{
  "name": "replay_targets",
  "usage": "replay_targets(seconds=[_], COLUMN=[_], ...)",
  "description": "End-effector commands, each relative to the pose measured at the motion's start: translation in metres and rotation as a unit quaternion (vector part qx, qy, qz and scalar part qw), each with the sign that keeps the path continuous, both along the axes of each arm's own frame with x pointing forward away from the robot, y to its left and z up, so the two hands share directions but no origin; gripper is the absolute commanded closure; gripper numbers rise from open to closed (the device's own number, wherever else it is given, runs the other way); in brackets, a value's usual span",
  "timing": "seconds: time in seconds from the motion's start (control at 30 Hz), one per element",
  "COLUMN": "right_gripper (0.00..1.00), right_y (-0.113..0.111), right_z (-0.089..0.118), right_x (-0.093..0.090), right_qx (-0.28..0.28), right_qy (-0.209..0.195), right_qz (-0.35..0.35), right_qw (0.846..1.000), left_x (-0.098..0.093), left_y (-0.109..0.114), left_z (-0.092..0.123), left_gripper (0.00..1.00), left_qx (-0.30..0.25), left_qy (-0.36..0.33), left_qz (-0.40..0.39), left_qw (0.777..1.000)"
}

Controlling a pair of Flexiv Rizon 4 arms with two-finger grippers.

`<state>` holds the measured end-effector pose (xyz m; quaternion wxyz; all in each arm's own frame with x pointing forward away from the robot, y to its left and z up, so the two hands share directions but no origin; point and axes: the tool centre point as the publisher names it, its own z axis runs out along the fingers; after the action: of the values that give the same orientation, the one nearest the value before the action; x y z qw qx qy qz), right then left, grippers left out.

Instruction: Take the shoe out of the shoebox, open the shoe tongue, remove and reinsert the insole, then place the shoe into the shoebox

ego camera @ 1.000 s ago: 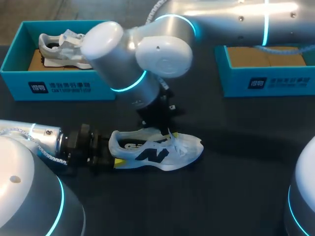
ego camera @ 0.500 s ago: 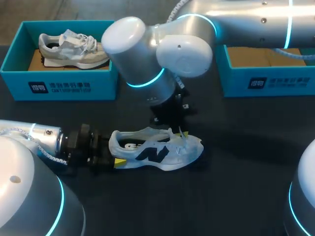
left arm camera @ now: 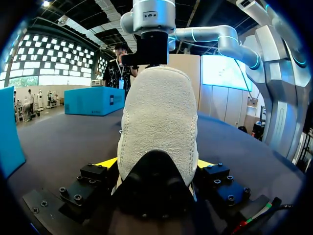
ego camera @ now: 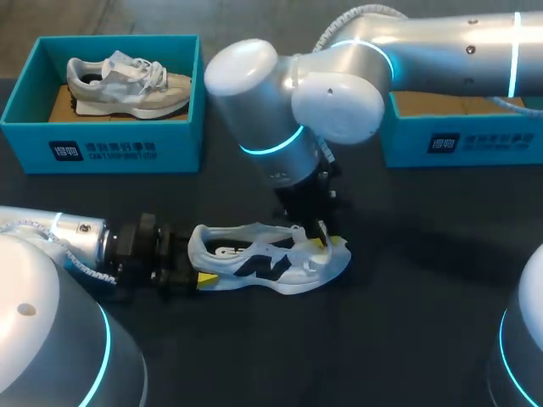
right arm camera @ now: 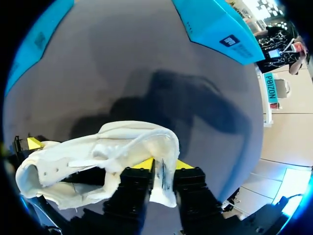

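Tongue-opening step: with the sneaker (ego camera: 271, 259) standing on the table (ego camera: 407, 322), heel clamped between the left gripper (left arm camera: 156, 166) fingers, the right gripper (right arm camera: 161, 169) pinches the tongue (right arm camera: 146, 142); next, draw it toeward to widen the opening.

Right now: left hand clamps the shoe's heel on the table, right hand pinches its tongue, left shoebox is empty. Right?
Not quite: the left shoebox is not empty. The head view shows a grey and white sneaker lying in it. The rest stands: left hand clamps the heel of the shoe on the table, right hand pinches its tongue.
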<state>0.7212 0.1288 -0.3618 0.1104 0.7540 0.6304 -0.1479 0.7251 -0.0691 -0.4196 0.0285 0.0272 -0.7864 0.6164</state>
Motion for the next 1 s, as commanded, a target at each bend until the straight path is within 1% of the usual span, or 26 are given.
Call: replay_targets(seconds=[0.03,0.27,0.33,0.37,0.43,0.53,0.57,0.63,0.67,0.7,1.0], right_gripper=[0.55,0.48,0.43,0.39,0.35,0.25,0.16,0.07,0.06,0.0,0.0], right_y=[-0.004,-0.008,-0.009,-0.01,-0.009,-0.007,-0.007,-0.005,-0.004,-0.003,0.009], right_z=[-0.005,-0.007,-0.006,-0.003,0.004,0.015,0.018,0.023,0.026,0.028,0.046], right_x=[-0.005,-0.005,-0.005,-0.006,-0.007,-0.008,-0.008,-0.008,-0.008,-0.007,-0.004], right_qx=[-0.013,-0.017,-0.018,-0.018,-0.015,-0.011,-0.01,0.005,0.008,0.009,0.023], right_qy=[-0.075,-0.073,-0.073,-0.075,-0.083,-0.094,-0.097,-0.102,-0.104,-0.105,-0.118], right_qz=[-0.192,-0.196,-0.197,-0.198,-0.196,-0.184,-0.18,-0.165,-0.159,-0.149,-0.088], right_qw=[0.979,0.978,0.977,0.977,0.977,0.978,0.979,0.981,0.982,0.983,0.989], left_x=[0.002,0.002,0.002,0.002,0.002,0.002,0.002,0.002,0.002,0.002,0.002], left_y=[0.0,0.0,0.0,0.0,0.0,0.0,0.0,0.0,0.0,0.0,0.0], left_z=[-0.005,-0.005,-0.005,-0.005,-0.005,-0.005,-0.005,-0.005,-0.005,-0.005,-0.005], left_gripper=[1.0,1.0,1.0,1.0,1.0,1.0,1.0,1.0,1.0,1.0,1.0], left_qx=[0.0,0.0,0.0,0.0,0.0,0.0,0.0,0.0,0.0,0.0,0.0], left_qy=[0.0,0.0,0.0,0.0,0.0,0.0,0.0,0.0,0.0,0.0,0.0], left_qz=[0.002,0.002,0.002,0.002,0.002,0.002,0.002,0.002,0.002,0.002,0.002], left_qw=[1.0,1.0,1.0,1.0,1.0,1.0,1.0,1.0,1.0,1.0,1.0])
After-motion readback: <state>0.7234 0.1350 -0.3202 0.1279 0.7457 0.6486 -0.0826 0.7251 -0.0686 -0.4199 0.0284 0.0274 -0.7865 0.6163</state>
